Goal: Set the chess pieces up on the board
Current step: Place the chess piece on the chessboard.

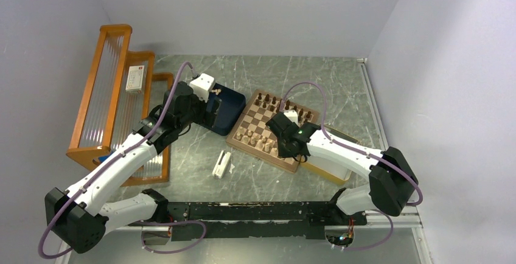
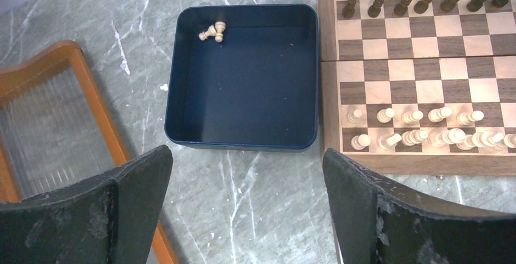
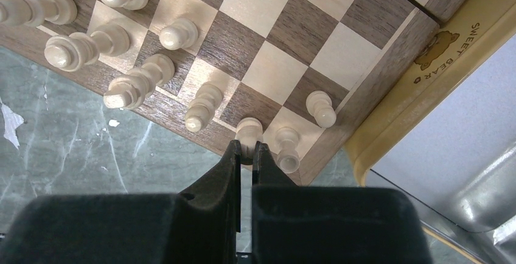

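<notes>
Bright, even, diffuse overhead lighting in all 3 views. On the board (image 3: 268,69) the pale chess pieces (image 3: 131,87) cast short, soft shadows. The grey marble tabletop (image 1: 255,173) shows a faint sheen. Focus is sharp throughout.

blue tray (image 2: 255,87) | orange rack (image 1: 115,30) far L | small white obj (image 1: 223,164) | yellow-rim tray (image 3: 420,87)

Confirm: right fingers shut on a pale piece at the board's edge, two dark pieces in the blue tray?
Wrong colour: the two pieces in the blue tray are pale, not dark, per the left wrist view. Right fingers do grip a pale piece.
</notes>
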